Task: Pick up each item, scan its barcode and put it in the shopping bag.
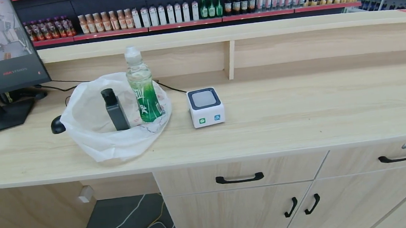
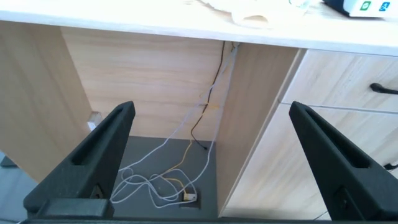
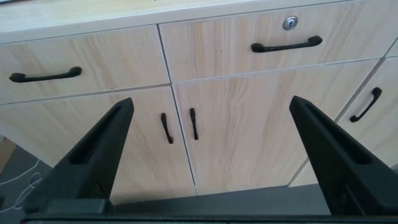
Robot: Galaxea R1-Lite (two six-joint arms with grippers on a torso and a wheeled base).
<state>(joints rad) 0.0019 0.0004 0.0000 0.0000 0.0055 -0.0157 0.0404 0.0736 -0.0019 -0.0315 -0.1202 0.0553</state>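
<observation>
The left claw (image 2: 211,112) and right claw (image 3: 211,107) both hang open in front of the tabletop's (image 1: 300,119) front edge. The green bottle (image 1: 144,93) and dark bottle (image 1: 116,109) stand upright in the shopping bag (image 1: 116,144) toward the left end. They are ahead of the left claw, which is the nearer one.

You get bright, even, diffuse light across counter (image 1: 300,119); shadows soft. Left of scanner (image 1: 205,107), shopping bag (image 1: 116,144) throws faint shadow at its base. Behind scanner, shelf recess (image 1: 325,65) dimmer. Scanner window carries pale sheen. Counter front edge bows away from scanner: wide-angle bend.
</observation>
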